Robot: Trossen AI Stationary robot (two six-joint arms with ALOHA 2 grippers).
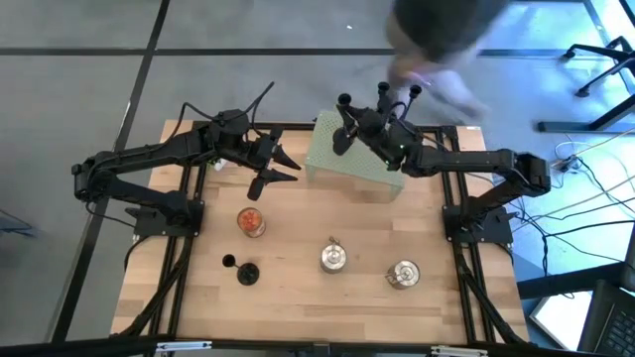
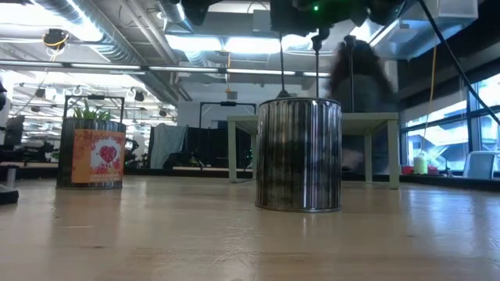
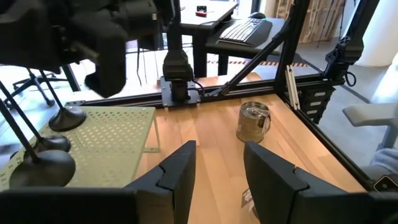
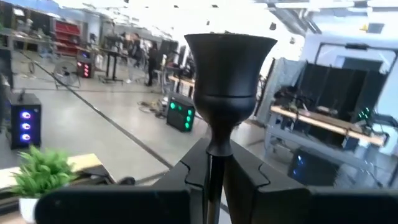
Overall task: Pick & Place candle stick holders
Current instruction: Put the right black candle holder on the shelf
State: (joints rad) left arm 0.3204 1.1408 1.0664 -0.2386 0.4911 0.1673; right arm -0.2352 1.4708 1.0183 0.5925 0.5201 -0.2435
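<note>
Your right gripper (image 4: 214, 171) is closed on the stem of one candle stick holder (image 4: 228, 68), over the green perforated box's (image 1: 347, 157) left part. Two more holders (image 3: 43, 165) stand on that box. A fourth holder (image 1: 245, 272) lies on the table, well in front of the box. Your left gripper (image 3: 217, 177) hangs just left of the box, jaws apart, holding nothing.
</note>
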